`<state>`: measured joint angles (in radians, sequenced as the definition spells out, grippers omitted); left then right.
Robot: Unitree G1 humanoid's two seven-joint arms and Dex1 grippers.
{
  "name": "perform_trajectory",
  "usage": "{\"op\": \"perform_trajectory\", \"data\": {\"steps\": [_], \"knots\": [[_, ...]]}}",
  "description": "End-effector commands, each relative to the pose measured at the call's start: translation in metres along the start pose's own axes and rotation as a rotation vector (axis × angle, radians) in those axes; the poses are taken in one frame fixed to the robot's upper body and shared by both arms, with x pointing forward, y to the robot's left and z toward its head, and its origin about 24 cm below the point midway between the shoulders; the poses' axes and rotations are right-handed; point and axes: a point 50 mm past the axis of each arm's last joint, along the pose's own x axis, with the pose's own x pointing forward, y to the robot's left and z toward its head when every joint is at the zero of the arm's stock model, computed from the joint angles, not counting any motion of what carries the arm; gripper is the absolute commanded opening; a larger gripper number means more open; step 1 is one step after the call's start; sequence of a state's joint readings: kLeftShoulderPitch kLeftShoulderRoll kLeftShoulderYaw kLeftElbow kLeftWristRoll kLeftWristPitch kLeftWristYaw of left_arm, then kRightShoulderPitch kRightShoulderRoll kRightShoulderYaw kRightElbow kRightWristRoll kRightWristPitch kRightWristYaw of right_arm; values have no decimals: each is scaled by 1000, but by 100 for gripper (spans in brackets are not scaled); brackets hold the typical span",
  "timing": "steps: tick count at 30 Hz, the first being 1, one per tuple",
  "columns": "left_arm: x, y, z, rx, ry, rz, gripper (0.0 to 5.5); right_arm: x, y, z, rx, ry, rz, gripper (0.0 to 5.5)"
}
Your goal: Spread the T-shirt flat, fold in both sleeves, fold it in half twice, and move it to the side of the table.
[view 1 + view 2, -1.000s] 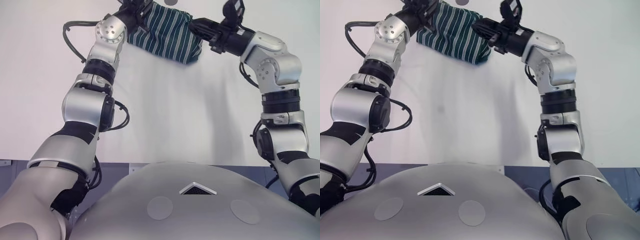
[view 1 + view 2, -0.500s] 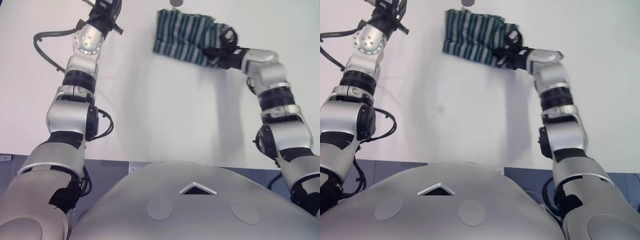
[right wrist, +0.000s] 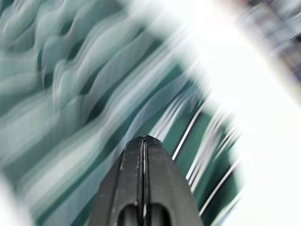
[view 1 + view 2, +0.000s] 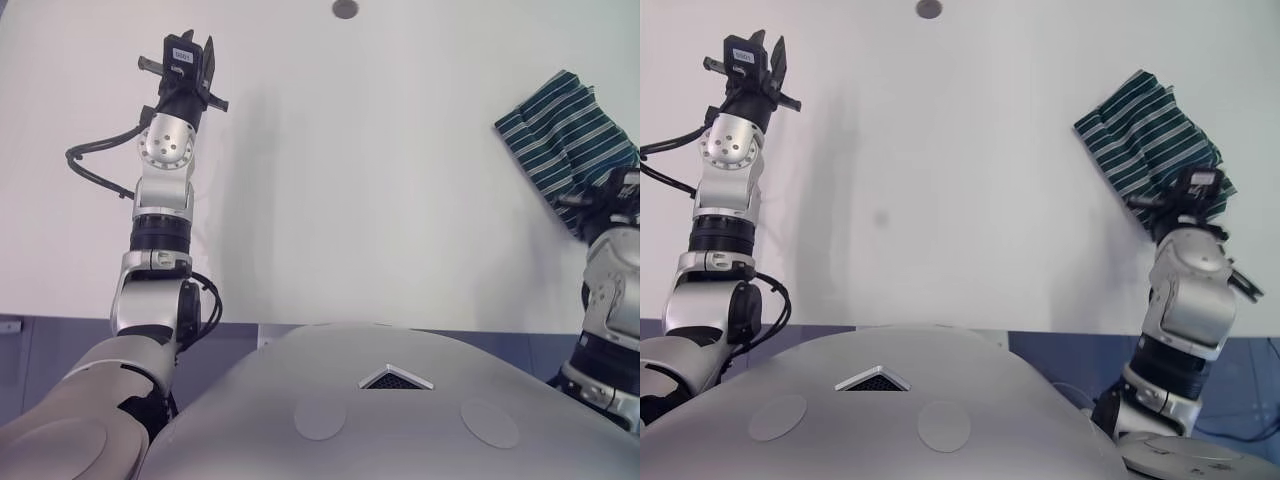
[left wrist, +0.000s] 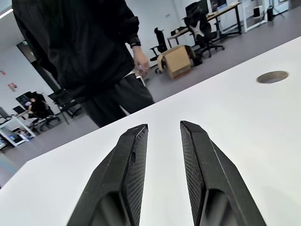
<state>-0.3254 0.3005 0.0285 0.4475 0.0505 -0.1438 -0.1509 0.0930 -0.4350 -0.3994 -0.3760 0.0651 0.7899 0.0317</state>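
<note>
- Right gripper (image 4: 1188, 190): nearest item, low over the white table (image 4: 380, 200). The two fingers (image 3: 134, 165) are pressed flat together with no gap. Striped cloth lies all round their tips, and they appear to pinch the near edge of the shirt.
- T-shirt (image 4: 1145, 135): dark green with thin white stripes, in a folded and somewhat rumpled bundle. It lies on the table, touching the right gripper at its near corner. From there it runs away from the fingertips, out and toward that gripper's left. The wrist picture is smeared, so the layers at the pinch cannot be told.
- Left gripper (image 5: 162, 127): farther out over the table, with the arm stretched forward. The fingers stand apart with a clear gap, and only bare tabletop shows between them. It holds nothing. The T-shirt is well apart from it, off to its right and nearer the robot.
- Round cable hole (image 4: 345, 9): set in the tabletop beyond the left gripper, on its right.
- Past the table's far edge, ahead of the left gripper: a cardboard box (image 5: 178, 61) on the floor, and office chairs (image 5: 200, 28) at desks behind it.
</note>
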Motion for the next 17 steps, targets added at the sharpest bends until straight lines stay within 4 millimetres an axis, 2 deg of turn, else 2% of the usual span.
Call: {"op": "perform_trajectory", "data": {"steps": [1, 2, 4, 6, 7, 8, 10, 14, 17], "knots": [[-1, -14, 7, -111, 4, -36, 126, 6, 44, 111, 6, -486, 52, 5], [1, -19, 10, -152, -6, -49, 105, 6, 57, 113, 26, -506, 80, 0], [2, -26, 18, -270, -13, -52, 74, 6, 89, 102, 107, -467, 145, 0], [3, -30, 22, -319, -15, -71, 71, 2, 111, 97, 148, -453, 186, 0], [3, -33, 22, -333, -8, -80, 51, 1, 118, 96, 145, -462, 202, 0], [3, -36, 21, -336, 5, -84, 51, 1, 124, 93, 148, -458, 214, 0], [1, -38, 19, -365, 29, -86, 12, 2, 133, 90, 164, -445, 231, 0], [3, -27, 18, -400, 57, -78, 5, -3, 145, 88, 189, -442, 226, 0], [3, -23, 13, -416, 85, -59, 5, -6, 151, 76, 205, -390, 227, 0]]}}
